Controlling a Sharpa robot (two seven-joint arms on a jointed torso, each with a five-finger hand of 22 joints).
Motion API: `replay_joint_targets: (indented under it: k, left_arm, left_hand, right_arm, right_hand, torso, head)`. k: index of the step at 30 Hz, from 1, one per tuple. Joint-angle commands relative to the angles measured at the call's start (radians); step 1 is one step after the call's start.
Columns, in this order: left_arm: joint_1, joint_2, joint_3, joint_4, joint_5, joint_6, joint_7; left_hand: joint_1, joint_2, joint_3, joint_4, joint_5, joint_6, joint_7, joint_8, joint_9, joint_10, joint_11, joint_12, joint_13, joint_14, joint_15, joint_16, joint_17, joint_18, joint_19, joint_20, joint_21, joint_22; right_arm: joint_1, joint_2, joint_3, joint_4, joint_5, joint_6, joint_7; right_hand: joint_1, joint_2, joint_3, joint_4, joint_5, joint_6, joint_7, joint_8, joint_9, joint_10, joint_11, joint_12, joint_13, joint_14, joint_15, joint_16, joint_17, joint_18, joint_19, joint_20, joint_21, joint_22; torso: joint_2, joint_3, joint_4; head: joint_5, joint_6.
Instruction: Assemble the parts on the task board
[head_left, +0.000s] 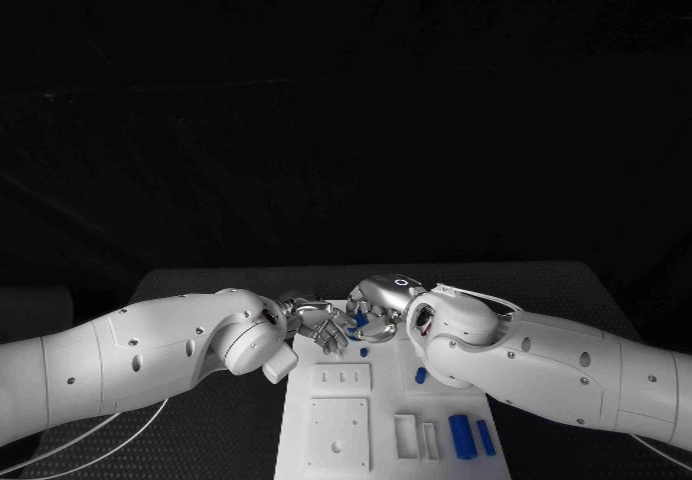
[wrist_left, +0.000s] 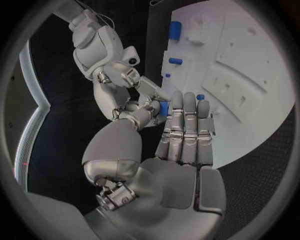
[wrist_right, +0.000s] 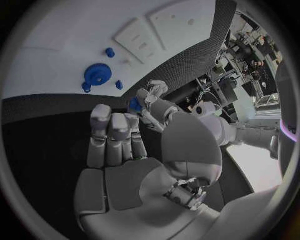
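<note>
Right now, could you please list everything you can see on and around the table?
table: one, black, under everything
task board: one, white, middle of the table
inset plates: two, white, on the board's left half
narrow blocks: two, white, near edge of the board
long cylinders: two, blue, beside the narrow blocks
short part: one, blue, on the board by the right forearm
gear: one, blue, on the board
pegs: three, blue, around the gear
held part: one, blue, where both hands' fingertips meet
left hand: silver, over the board's far end
right hand: silver, facing it
</note>
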Motion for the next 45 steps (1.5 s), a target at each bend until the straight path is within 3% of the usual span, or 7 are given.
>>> replay_joint_targets:
  k: [1, 4, 9, 14, 18, 31, 45]
  left_arm:
    - [0.0, 0.002, 0.0, 0.001, -0.006, 0.014, 0.011]
    - [0.0, 0.002, 0.0, 0.0, -0.006, 0.014, 0.012]
    - [0.0, 0.0, 0.0, -0.001, -0.008, 0.005, 0.017]
    - [0.0, -0.002, 0.0, -0.005, -0.008, 0.004, 0.019]
    - [0.0, -0.004, 0.0, -0.005, -0.008, 0.015, 0.018]
    - [0.0, -0.008, 0.0, -0.004, -0.027, 0.039, 0.002]
    - [0.0, -0.009, 0.0, -0.009, -0.038, 0.041, -0.003]
  left_hand:
    - [0.003, 0.028, 0.008, -0.005, 0.003, 0.011, -0.001, 0.003, 0.002, 0.011, -0.002, 0.003, 0.002, 0.002, -0.005, 0.003, 0.001, 0.01, -0.009, -0.003, 0.005, 0.018]
    - [0.004, 0.049, 0.008, -0.014, 0.003, 0.023, -0.006, 0.01, 0.007, 0.019, -0.006, 0.007, 0.005, 0.005, -0.006, 0.007, 0.004, 0.009, -0.011, -0.003, 0.005, 0.018]
    - [0.004, 0.055, 0.008, -0.017, 0.003, 0.028, -0.008, 0.012, 0.009, 0.022, -0.008, 0.009, 0.006, 0.007, -0.007, 0.01, 0.005, 0.008, -0.012, -0.004, 0.006, 0.018]
    - [0.001, 0.069, 0.007, -0.032, 0.017, 0.045, -0.016, 0.02, 0.017, 0.038, -0.015, 0.018, 0.012, 0.019, -0.015, 0.027, 0.015, 0.006, -0.009, -0.009, 0.01, 0.018]
    - [-0.003, 0.078, 0.007, -0.039, 0.022, 0.048, -0.018, 0.021, 0.021, 0.043, -0.017, 0.02, 0.014, 0.021, -0.017, 0.034, 0.019, 0.004, -0.008, -0.012, 0.012, 0.019]
    - [-0.006, 0.085, 0.008, -0.049, 0.024, 0.049, -0.018, 0.021, 0.024, 0.042, -0.018, 0.021, 0.016, 0.017, -0.018, 0.039, 0.022, 0.001, -0.01, -0.014, 0.013, 0.019]
    - [-0.009, 0.087, 0.009, -0.056, 0.028, 0.051, -0.019, 0.021, 0.027, 0.045, -0.019, 0.024, 0.018, 0.018, -0.02, 0.046, 0.025, -0.001, -0.009, -0.016, 0.016, 0.019]
  right_arm:
    - [0.0, 0.0, 0.001, 0.001, -0.011, 0.009, 0.001]
    - [0.0, -0.001, 0.001, 0.0, -0.009, 0.009, 0.002]
    - [0.0, -0.003, 0.001, -0.004, 0.018, 0.012, 0.005]
    - [0.0, -0.004, 0.001, -0.009, 0.039, 0.005, 0.016]
    - [0.0, -0.004, 0.001, -0.016, 0.046, 0.001, 0.017]
    - [-0.017, -0.009, 0.001, -0.033, 0.064, -0.009, 0.023]
    - [-0.023, -0.021, 0.0, -0.005, 0.079, -0.026, 0.04]
  right_hand:
    - [0.0, 0.007, 0.007, 0.001, -0.001, 0.09, 0.037, 0.003, 0.043, 0.008, -0.001, -0.007, 0.0, 0.006, -0.004, -0.007, 0.001, 0.014, 0.006, -0.002, 0.0, 0.004]
    - [0.0, 0.006, 0.008, 0.001, -0.001, 0.09, 0.037, 0.002, 0.043, 0.008, -0.001, -0.007, 0.0, 0.006, -0.004, -0.007, 0.001, 0.014, 0.006, -0.002, 0.0, 0.004]
    - [0.0, 0.006, 0.008, 0.001, -0.001, 0.09, 0.037, 0.002, 0.043, 0.008, -0.001, -0.007, 0.0, 0.006, -0.004, -0.007, 0.001, 0.014, 0.006, -0.002, 0.0, 0.004]
    - [-0.049, -0.103, -0.008, 0.039, 0.007, -0.005, 0.066, -0.062, 0.015, -0.006, 0.025, -0.021, -0.008, 0.006, 0.018, -0.014, -0.002, 0.014, 0.009, -0.001, -0.006, 0.001]
    - [-0.065, -0.138, -0.029, 0.063, 0.005, -0.029, 0.079, -0.081, 0.004, -0.018, 0.038, -0.022, -0.007, 0.003, 0.03, -0.018, -0.001, 0.014, 0.008, -0.006, -0.011, -0.001]
    - [-0.053, -0.14, -0.042, 0.076, 0.005, -0.05, 0.089, -0.096, -0.005, -0.03, 0.047, -0.019, -0.006, -0.001, 0.039, -0.02, 0.002, 0.014, 0.004, -0.011, -0.017, -0.001]
    - [-0.044, -0.137, -0.042, 0.076, 0.006, -0.049, 0.089, -0.097, -0.006, -0.031, 0.047, -0.018, -0.006, -0.001, 0.039, -0.021, 0.003, 0.014, 0.003, -0.012, -0.018, -0.001]
  torso:
    - [0.0, 0.0002, -0.0002]
    - [0.0, 0.0003, -0.0002]
    - [0.0, 0.0, -0.0001]
    - [0.0, -0.0001, -0.0003]
    - [0.0, 0.0003, -0.0001]
    - [0.0, 0.0008, -0.0005]
    - [0.0, 0.0009, -0.0002]
  head:
    - [0.001, 0.0]
    - [0.001, 0.0]
    - [0.001, -0.001]
    - [0.002, 0.0]
    - [0.002, 0.0]
    - [0.003, 0.0]
    - [0.003, -0.001]
